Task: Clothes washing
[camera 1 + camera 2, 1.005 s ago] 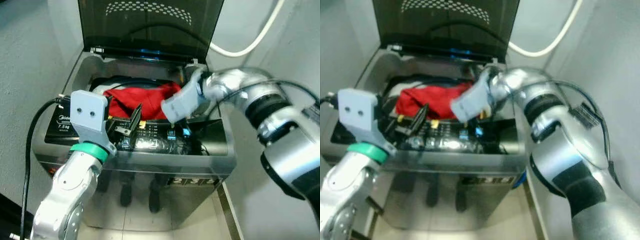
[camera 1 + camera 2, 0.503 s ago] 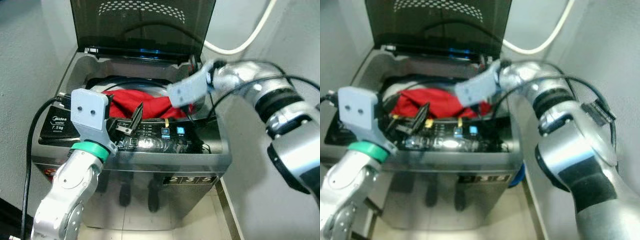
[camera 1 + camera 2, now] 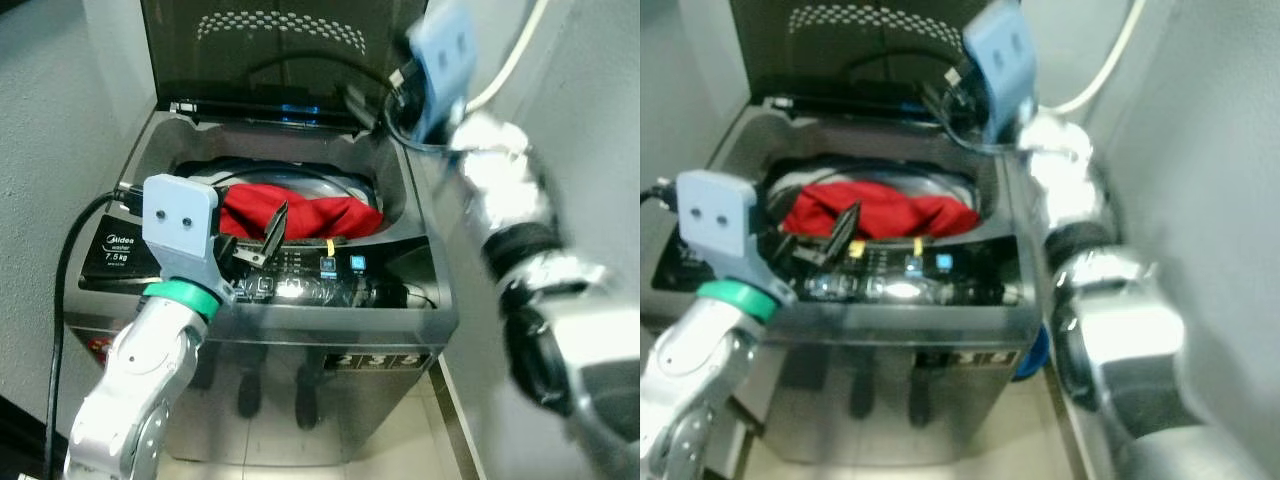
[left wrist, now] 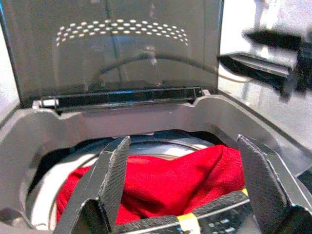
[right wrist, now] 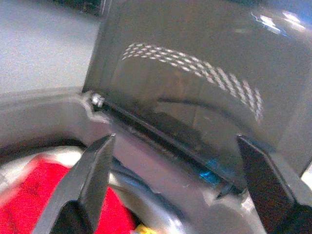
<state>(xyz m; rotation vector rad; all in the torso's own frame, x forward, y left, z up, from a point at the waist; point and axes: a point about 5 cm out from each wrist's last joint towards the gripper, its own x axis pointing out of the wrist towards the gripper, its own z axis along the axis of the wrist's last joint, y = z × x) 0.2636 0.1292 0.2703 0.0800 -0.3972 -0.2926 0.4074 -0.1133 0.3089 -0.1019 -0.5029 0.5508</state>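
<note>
A grey top-loading washing machine stands with its dark lid raised upright. A red garment lies bunched in the drum, also seen as red garment past my left fingers. My left gripper hovers over the front control panel, open and holding nothing, pointing toward the drum. My right gripper is raised beside the lid's right edge, above the back of the tub. Its fingers stand wide apart, framing the lid and hinge, with nothing between them.
Grey walls close in on both sides of the machine. A white hose runs along the wall behind the right arm. A black cable loops off my left wrist beside the machine's left side. Tiled floor lies in front.
My right arm has lifted out of the drum, away from the red garment, and swung up to the lid's right edge. The garment stays in the drum. The left arm is unmoved.
</note>
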